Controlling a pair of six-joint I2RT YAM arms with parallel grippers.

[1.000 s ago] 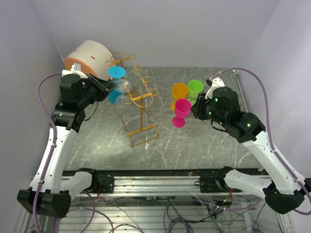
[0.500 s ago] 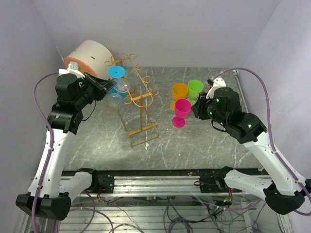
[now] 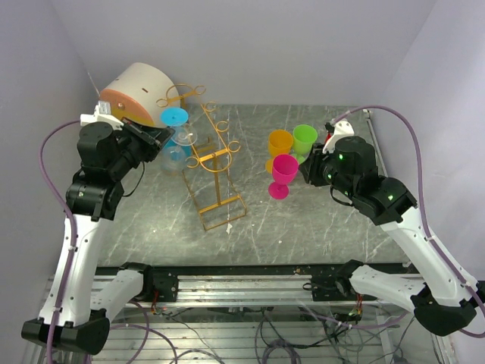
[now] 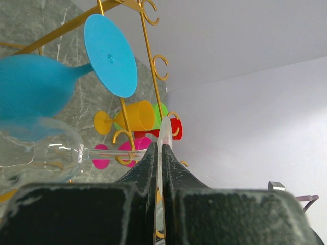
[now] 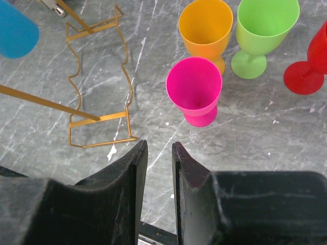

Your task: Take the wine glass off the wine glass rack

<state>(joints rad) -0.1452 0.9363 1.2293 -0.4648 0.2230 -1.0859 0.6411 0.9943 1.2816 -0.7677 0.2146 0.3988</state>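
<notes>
The gold wire wine glass rack [image 3: 219,176] stands left of centre, its top leaning left. A clear wine glass [image 3: 176,154] and a blue one [image 3: 174,117] hang at its left side. My left gripper [image 3: 162,137] is shut on the clear glass's foot. In the left wrist view the fingers [image 4: 149,163] pinch the thin foot edge-on, and the clear bowl [image 4: 46,153] lies left. Its stem crosses a gold curl of the rack [image 4: 144,46], under the blue glass [image 4: 110,56]. My right gripper [image 3: 307,171] hovers open over bare table [image 5: 159,147], holding nothing.
Orange [image 3: 280,142], green [image 3: 305,138] and pink [image 3: 285,171] cups stand right of the rack, and a red one [image 5: 311,71] lies beyond them. A white-and-orange drum box [image 3: 136,89] sits at the back left. The rack's base frame [image 5: 99,118] lies ahead of the right gripper.
My left arm has drawn back to the left with the clear glass in its grip. The rack's top and the blue glass have swung left with it. The right arm has barely moved.
</notes>
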